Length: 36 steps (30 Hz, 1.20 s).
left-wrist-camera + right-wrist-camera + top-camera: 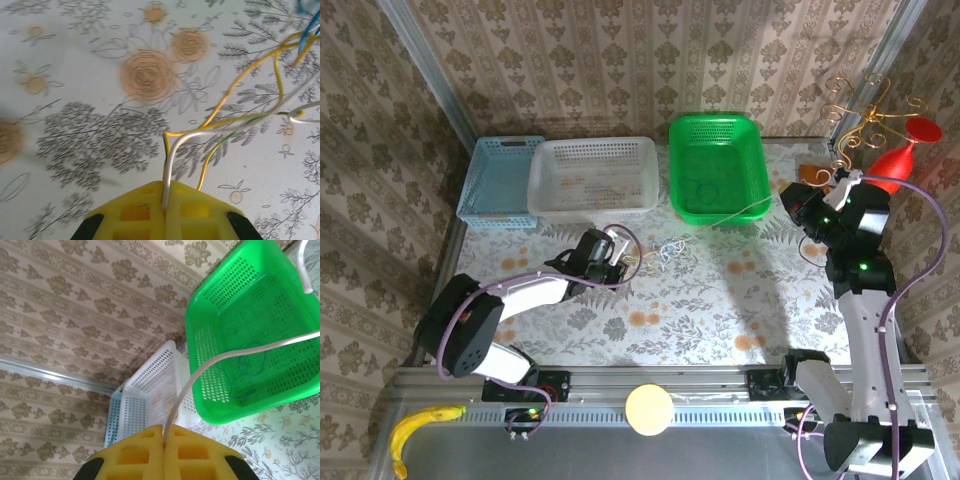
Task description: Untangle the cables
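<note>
The cables form a small clump [665,250] on the flowered tablecloth between the arms. My left gripper [617,257] sits just left of the clump. Its yellow fingers [145,210] are shut on a white cord [225,131] and a yellow cord [240,80], which run off to the right. My right gripper [795,203] is raised at the right near the green basket. It is shut on a pale white cord [200,370] that stretches in a line [730,218] back to the clump.
Three baskets line the back: blue [500,180], white [592,175] and green [715,165], the green one holding a thin blue cord [250,365]. A gold curly wire stand [865,120] and a red glass [910,150] stand at back right. A banana [420,425] and a pale ball [649,408] lie at the near edge.
</note>
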Motion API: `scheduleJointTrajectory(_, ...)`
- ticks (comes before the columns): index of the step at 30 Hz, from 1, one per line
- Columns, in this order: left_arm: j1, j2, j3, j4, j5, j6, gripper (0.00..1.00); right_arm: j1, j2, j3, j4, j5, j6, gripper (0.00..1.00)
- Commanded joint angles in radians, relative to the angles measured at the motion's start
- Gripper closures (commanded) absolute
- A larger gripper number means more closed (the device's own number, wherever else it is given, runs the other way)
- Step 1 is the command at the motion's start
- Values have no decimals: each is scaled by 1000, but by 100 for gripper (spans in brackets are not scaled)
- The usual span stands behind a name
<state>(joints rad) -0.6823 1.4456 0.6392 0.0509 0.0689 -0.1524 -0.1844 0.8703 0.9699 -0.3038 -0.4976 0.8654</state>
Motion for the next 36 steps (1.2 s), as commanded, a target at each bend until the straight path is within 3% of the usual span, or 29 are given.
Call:
scheduleJointTrajectory(1,18,-38,-13,-51,-20,-38,100,-54,-32,35,-2,-46,26,100)
scheduleJointTrajectory(10,33,-15,-10,-82,-1,-41,100,-193,-58,75,34,-100,94,100)
scheduleJointTrajectory(15,17,4,-3,-79,25,-44,100,-176,-32,85,100,-182,129,100)
scheduleJointTrajectory(19,-15,8,-2,-43,71,-17,100,-85,-13,116,57,-228,62,100)
scheduleJointTrajectory(20,-21,10,1,-36,79,-15,97,-54,-10,121,40,-225,43,100)
scheduleJointTrajectory(24,-38,19,19,-37,104,-5,68,80,-6,118,-14,-172,-27,100)
scheduleJointTrajectory(28,-54,3,44,-68,105,2,42,130,-5,98,-2,-150,-25,100)
scheduleJointTrajectory(36,-63,-114,75,-146,54,-3,13,177,5,98,26,-138,-9,100)
